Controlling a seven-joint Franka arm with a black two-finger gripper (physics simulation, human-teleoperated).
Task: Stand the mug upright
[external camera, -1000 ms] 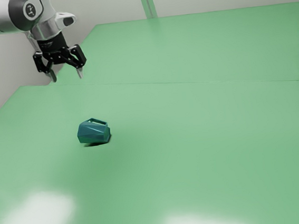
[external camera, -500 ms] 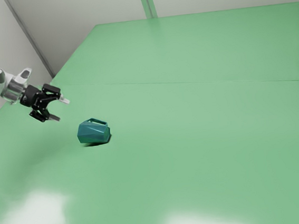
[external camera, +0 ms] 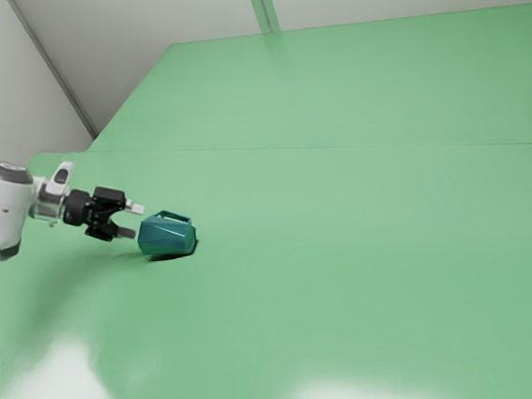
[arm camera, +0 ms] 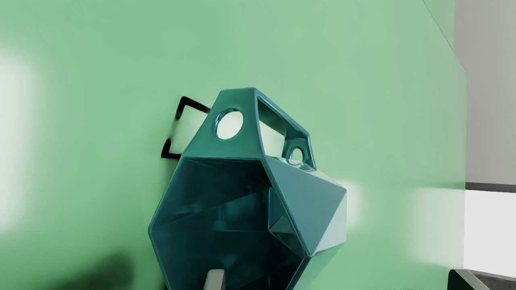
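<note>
Reaches in from the exterior view's left over the green table (external camera: 351, 295), with the gripper (external camera: 132, 222) released and spread wide beside the teal mug (external camera: 167, 235). Faces the mouth (arm camera: 209, 193) of the mug, lying on its side on the table, handle (arm camera: 248, 145) uppermost. Shows one fingertip (arm camera: 215, 280) across that mouth, inside or in front, cannot tell which, and the other apart from the mug
</note>
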